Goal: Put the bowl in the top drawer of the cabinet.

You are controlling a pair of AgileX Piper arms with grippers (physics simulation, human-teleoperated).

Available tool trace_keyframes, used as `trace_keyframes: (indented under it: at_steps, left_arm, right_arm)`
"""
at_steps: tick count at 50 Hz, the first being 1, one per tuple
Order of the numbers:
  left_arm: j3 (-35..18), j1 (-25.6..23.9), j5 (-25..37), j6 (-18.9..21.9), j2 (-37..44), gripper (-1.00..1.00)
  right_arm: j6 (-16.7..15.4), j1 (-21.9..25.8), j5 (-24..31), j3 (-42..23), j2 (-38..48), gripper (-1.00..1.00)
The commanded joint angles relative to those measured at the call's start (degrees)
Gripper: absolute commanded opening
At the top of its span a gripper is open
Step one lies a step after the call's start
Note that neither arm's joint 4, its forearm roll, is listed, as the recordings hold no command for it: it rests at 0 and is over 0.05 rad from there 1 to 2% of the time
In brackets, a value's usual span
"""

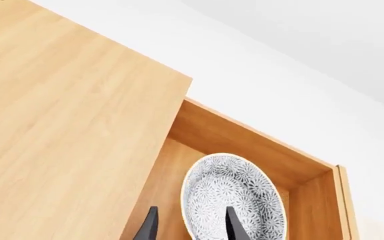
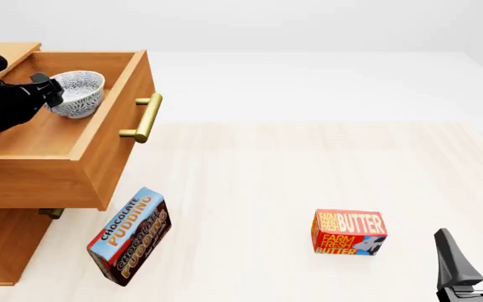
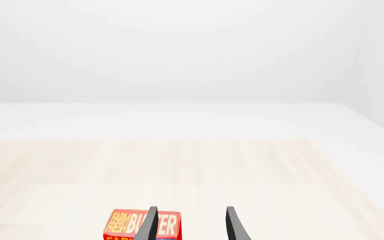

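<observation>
Placing is the step in hand: the bowl (image 2: 77, 93) sits inside the top drawer (image 2: 65, 165), near its back, and the left gripper (image 2: 47, 93) is at the bowl's left side; the drawer stands pulled well out of the cabinet (image 2: 2, 245), its brass handle (image 2: 143, 117) facing the table. From the left wrist view the 2 fingers (image 1: 146, 227) are spread, 1 lying across the bowl's (image 1: 232, 197) patterned inside and the other outside its rim, so the rim runs between them; whether they pinch it or have already let go I cannot tell, and whether the bowl rests on the drawer floor or hangs just above it is also unclear from the front.

The right gripper (image 2: 477, 250) waits at the near right edge, jaws apart and holding nothing, with the butter box (image 2: 349, 233) just ahead of it; a pudding box (image 2: 129, 236) lies tilted by the cabinet's foot, well clear of the work.

Judging by this, the task is almost done; the next move calls for making sure the bowl is seated, widening the fingers off the rim, then lifting the left arm straight up and out without catching the rim or the drawer's side wall; a drag here could tip the bowl.
</observation>
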Motion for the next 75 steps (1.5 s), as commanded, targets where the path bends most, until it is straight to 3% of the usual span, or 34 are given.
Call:
trace_keyframes:
  at_steps: [1, 21, 41, 52, 55, 75]
  left_arm:
    - [0.4, 1.2, 0.3, -0.2, 1.6, 1.0]
    - [1.1, 0.0, 0.3, 0.6, -2.0, 1.0]
    - [2.4, -3.5, 2.3, 0.8, -10.8, 1.0]
    - [2.9, -4.2, 3.2, 3.0, -14.5, 1.0]
    - [3.2, -3.9, 3.2, 5.2, -16.5, 1.0]
    - [5.4, -5.7, 5.4, 6.3, -22.1, 1.0]
  right_arm:
    - [0.0, 0.0, -0.1, 0.1, 0.0, 1.0]
    - [0.0, 0.0, -0.1, 0.1, 0.0, 1.0]
    - [0.0, 0.0, -0.1, 0.1, 0.0, 1.0]
    - [0.0, 0.0, -0.1, 0.1, 0.0, 1.0]
    - [0.0, 0.0, -0.1, 0.1, 0.0, 1.0]
    - [0.0, 0.0, -0.1, 0.1, 0.0, 1.0]
